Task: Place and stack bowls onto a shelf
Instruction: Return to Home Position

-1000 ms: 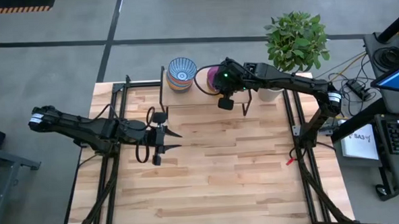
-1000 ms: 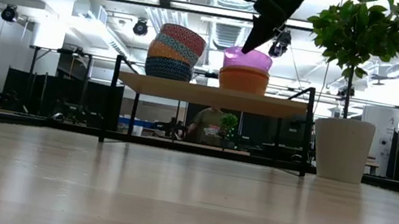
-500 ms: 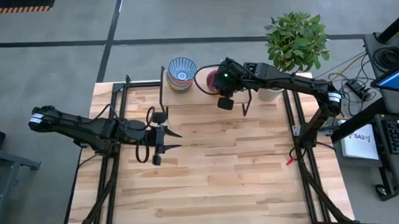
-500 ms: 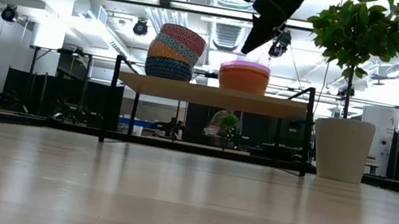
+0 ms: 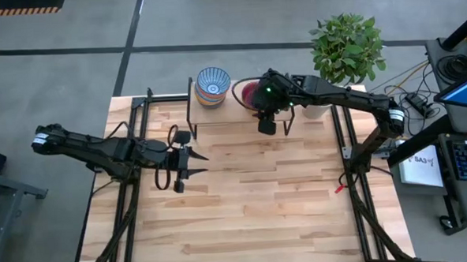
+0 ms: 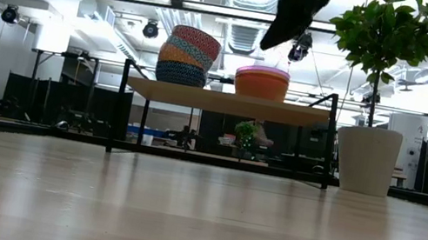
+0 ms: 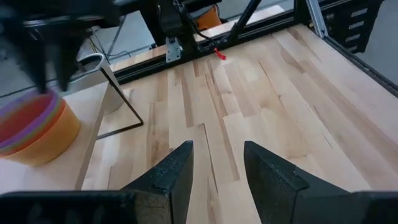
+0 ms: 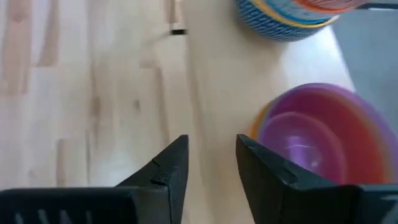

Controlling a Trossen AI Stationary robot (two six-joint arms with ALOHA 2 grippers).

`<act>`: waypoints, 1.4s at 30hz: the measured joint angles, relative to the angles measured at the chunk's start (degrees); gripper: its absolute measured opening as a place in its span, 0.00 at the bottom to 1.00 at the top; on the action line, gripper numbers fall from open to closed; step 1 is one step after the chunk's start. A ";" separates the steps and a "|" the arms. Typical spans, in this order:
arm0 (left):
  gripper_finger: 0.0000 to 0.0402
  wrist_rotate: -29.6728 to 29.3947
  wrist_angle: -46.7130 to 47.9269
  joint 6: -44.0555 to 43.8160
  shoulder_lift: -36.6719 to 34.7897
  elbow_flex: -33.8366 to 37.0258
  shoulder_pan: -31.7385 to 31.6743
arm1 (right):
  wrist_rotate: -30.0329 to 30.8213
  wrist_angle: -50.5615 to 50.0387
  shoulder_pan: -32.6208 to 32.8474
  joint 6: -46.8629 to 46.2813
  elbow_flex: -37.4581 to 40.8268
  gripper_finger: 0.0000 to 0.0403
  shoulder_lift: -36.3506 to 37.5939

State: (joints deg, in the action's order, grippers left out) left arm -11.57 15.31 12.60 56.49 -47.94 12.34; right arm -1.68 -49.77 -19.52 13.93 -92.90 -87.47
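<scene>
Shelf [image 6: 226, 102] carries two stacks: patterned bowls [image 6: 186, 55], top one tilted, and the purple-topped stack [image 6: 261, 82] beside them. My right gripper [image 8: 211, 168] hangs just over that stack's near rim, fingers parted, nothing in them. Left gripper [image 7: 217, 168] is parted and empty too, over the table [image 5: 260, 201]. Risk I see: backing the right arm off too low could clip the purple rim and topple the stack.
</scene>
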 joint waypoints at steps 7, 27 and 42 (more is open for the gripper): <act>0.31 0.04 -0.32 -0.73 -9.79 7.04 -0.05 | -1.25 9.97 4.00 -0.48 13.47 0.22 8.73; 0.29 0.00 -4.55 -4.85 -46.32 28.23 -4.94 | -3.32 42.14 6.66 -6.25 56.16 0.15 39.14; 0.19 -1.01 -3.97 -10.60 -55.48 34.43 -5.54 | -4.01 42.78 6.64 -8.50 69.92 0.15 60.70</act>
State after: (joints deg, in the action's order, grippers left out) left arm -12.58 11.34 2.00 1.02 -13.52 6.80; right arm -5.68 -6.98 -12.88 5.43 -22.98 -26.77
